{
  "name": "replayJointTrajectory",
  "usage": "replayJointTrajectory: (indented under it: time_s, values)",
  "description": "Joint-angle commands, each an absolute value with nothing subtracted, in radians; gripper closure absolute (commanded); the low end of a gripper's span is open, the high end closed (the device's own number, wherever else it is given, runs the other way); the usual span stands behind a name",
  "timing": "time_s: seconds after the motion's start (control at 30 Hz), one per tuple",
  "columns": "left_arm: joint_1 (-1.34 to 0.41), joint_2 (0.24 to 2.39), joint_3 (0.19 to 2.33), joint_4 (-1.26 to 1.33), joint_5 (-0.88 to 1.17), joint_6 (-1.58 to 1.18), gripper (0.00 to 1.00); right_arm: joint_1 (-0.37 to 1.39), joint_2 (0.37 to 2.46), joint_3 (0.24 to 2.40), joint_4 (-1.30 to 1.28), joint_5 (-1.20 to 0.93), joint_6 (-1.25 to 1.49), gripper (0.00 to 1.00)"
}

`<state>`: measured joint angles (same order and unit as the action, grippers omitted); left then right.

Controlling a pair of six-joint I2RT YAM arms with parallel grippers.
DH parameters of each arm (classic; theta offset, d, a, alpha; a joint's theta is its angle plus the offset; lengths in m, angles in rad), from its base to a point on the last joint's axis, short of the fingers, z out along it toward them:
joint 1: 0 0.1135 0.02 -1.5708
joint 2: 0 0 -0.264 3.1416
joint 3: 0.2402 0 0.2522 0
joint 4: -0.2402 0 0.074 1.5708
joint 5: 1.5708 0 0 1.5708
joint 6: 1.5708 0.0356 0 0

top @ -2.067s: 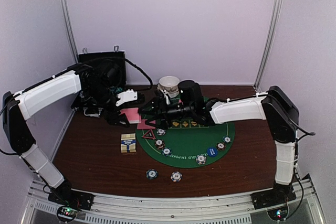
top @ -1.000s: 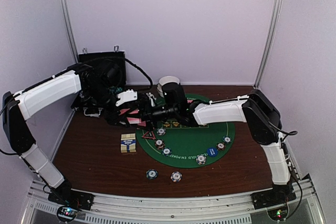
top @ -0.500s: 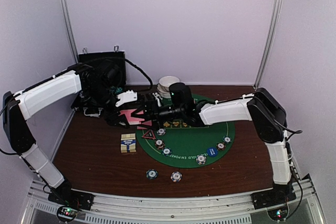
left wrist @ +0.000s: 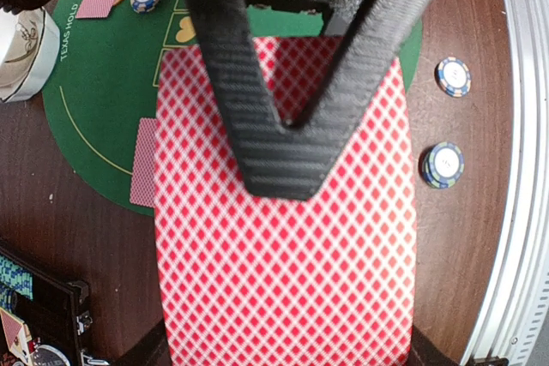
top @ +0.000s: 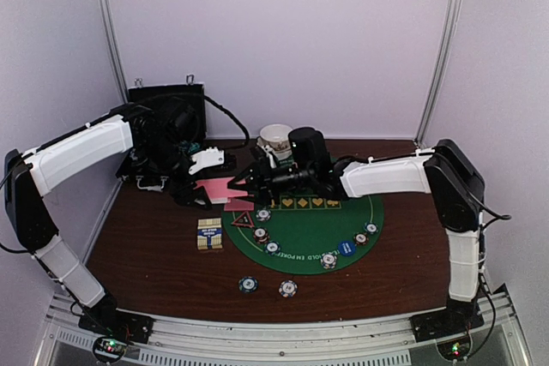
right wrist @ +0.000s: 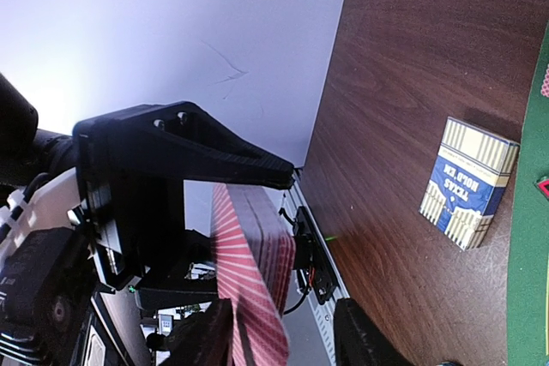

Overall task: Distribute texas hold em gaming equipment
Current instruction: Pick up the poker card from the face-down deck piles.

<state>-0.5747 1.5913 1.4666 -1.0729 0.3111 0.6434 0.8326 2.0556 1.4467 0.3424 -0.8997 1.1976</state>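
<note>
My left gripper [top: 204,184] is shut on a deck of pink-backed playing cards [top: 215,187] and holds it above the table left of the green mat [top: 309,227]. In the left wrist view the deck [left wrist: 283,255] fills the frame under one black finger [left wrist: 279,109]. My right gripper [top: 243,182] is open at the deck's right edge. In the right wrist view [right wrist: 283,336] its fingers [right wrist: 206,339] straddle the edge of the deck [right wrist: 253,255]. Striped chips [top: 261,233], a blue disc [top: 346,247] and the red-rimmed triangle marker [top: 242,219] lie on the mat.
Two chips [top: 248,284] [top: 287,287] lie on the bare wood in front of the mat. A card box [top: 209,234] lies left of the mat. A white bowl [top: 276,137] stands behind the right arm. A black case [top: 167,117] stands at the back left. A card [left wrist: 144,160] lies on the mat's edge.
My right gripper reached left onto the deck, then drew back a little to the right. The left arm and the deck have stayed in place.
</note>
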Motion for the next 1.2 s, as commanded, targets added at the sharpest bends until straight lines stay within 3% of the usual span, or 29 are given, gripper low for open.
replayJointTrajectory:
  time_s: [0.0,0.6,0.87,1.17]
  values:
    - [-0.568,1.591,1.491,-1.052,0.331,0.636,0.95,0.827,1.987,1.43,0.347,-0.907,1.198,0.64]
    - [-0.567,1.591,1.489,-1.053,0.322,0.641,0.95,0.795,1.886,1.325,0.361,-0.892,1.23,1.0]
    - [-0.568,1.588,1.487,-1.053,0.312,0.642,0.95,0.747,1.844,1.242,0.388,-0.904,1.256,1.0]
    - [-0.568,1.583,1.483,-1.059,0.31,0.645,0.95,0.612,1.718,1.115,0.11,-0.923,1.064,1.0]
